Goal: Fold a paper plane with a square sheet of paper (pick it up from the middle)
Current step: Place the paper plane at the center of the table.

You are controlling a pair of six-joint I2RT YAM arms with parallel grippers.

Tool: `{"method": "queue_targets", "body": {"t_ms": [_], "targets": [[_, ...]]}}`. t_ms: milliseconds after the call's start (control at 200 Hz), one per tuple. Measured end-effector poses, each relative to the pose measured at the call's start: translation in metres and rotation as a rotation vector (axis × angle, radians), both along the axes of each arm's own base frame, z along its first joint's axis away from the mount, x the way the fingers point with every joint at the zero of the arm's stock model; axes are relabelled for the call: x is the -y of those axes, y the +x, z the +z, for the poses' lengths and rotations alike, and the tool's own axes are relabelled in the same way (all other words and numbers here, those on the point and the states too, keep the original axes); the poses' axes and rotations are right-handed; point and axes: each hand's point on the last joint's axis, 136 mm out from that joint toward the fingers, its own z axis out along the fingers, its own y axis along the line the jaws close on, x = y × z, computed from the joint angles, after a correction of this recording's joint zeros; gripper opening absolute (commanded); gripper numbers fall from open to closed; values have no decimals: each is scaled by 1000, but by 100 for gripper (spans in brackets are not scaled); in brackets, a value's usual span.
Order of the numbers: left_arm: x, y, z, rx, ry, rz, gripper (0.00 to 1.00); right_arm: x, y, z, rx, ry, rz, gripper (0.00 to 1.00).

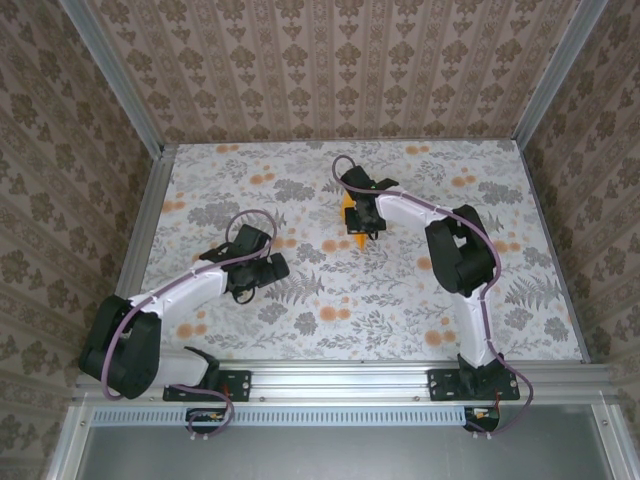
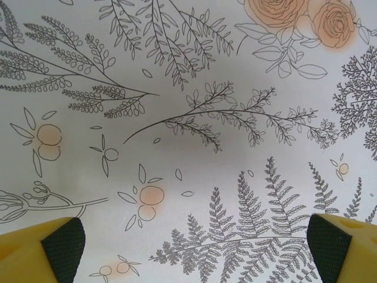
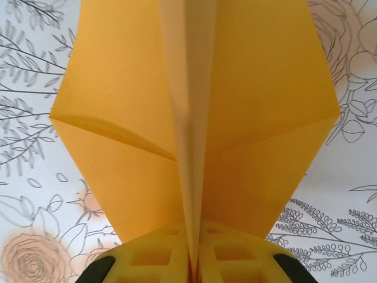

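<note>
**A:** How far along?

**B:** Late, I'd judge. Near the middle of the floral-printed surface [image 1: 400, 300], a little toward its far edge, the paper plane [image 3: 129, 118] shows a sharp centre crease and flat triangular wings of smooth orange-yellow paper.

**A:** The hands?

**B:** The right hand [image 3: 194, 259] pinches the centre fold. The left hand [image 2: 194, 242] gapes wide, empty. Probably only the release is left.

The table [image 1: 400, 310] is covered by a pale cloth printed with grey ferns and orange blossoms. It is enclosed at nine, twelve and three o'clock by walls [image 1: 340, 70] papered in brown damask. An aluminium rail [image 1: 340, 380] is run along the six o'clock edge. In the left wrist view, orange roses [image 2: 294, 17] are printed at one o'clock, a fern frond [image 2: 253, 218] at six.
</note>
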Motion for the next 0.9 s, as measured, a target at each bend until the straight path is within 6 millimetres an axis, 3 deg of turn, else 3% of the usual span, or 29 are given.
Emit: {"method": "queue_targets", "body": {"t_ms": [240, 485, 585, 725, 900], "targets": [[0, 1, 1, 0, 1, 0, 100, 4, -5, -6, -37, -25, 4, 24], [-3, 8, 11, 12, 1, 9, 100, 4, -5, 8, -26, -22, 6, 36], [-5, 14, 18, 24, 4, 10, 100, 4, -5, 32, 12, -6, 5, 41], [-9, 27, 32, 59, 7, 20, 100, 7, -3, 87, 120, 32, -2, 54], [-32, 41, 45, 88, 31, 64, 100, 27, -9, 151, 289, 57, -42, 72]]}}
